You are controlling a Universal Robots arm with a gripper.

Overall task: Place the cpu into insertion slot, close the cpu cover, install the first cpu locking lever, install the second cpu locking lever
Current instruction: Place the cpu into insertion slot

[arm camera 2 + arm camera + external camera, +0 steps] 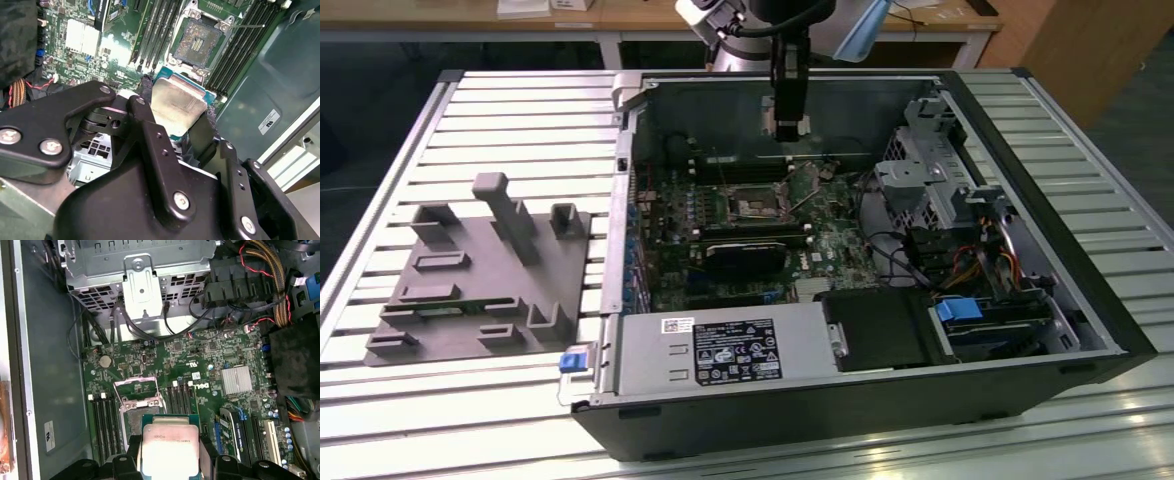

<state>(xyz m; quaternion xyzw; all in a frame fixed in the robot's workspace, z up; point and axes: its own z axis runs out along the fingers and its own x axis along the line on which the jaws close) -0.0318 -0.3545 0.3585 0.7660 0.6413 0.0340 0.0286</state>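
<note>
Hand [170,461] clamped on cpu [169,442] by 2 opposite edges, chip flat with metal top toward the wrist; bare slot [140,415] lies below hand, offset to 1 side, apart, cover [136,389] apparently raised.

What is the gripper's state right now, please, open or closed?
Gripper: closed on the cpu, held clear of the insertion slot.
</note>
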